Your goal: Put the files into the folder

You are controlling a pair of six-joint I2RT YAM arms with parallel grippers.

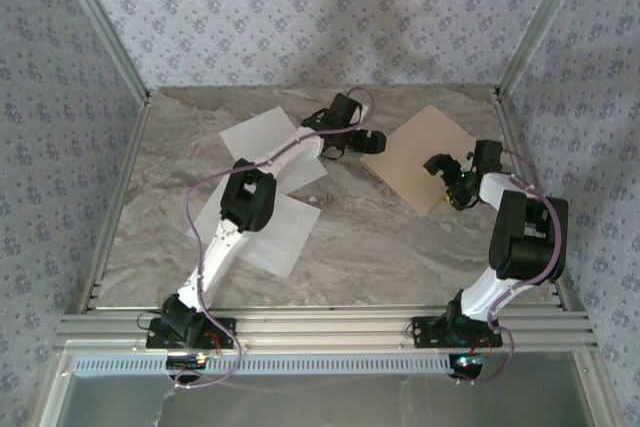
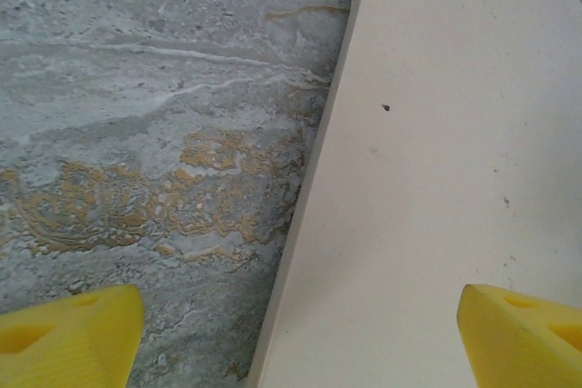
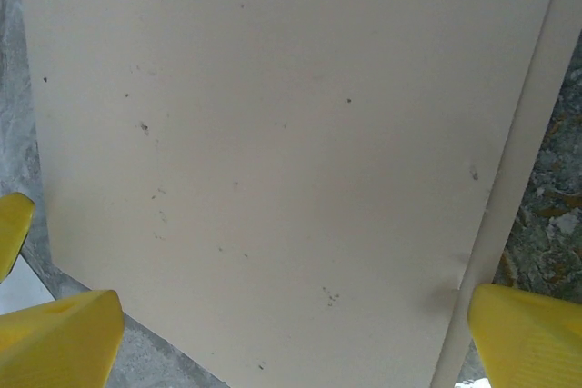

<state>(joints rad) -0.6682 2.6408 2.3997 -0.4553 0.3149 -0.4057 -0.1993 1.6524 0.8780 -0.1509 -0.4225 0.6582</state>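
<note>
The files [image 1: 290, 237] are lying at centre left beneath your left arm [image 1: 248, 199]. Your left tool [image 2: 300, 333] and right tool [image 3: 291, 338] are both gaping wide, empty, over the shut folder [image 1: 420, 157] at upper right. You're risking shoving its flat cover rather than opening it.

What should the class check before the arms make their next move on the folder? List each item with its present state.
1. The folder opened for loading: not ok, it lies closed.
2. The left gripper open, spanning the folder's edge: ok.
3. The right gripper open over the folder: ok.
4. Both files flat on the table, unheld: ok.
5. Any fingers touching the folder: cannot tell.
</note>
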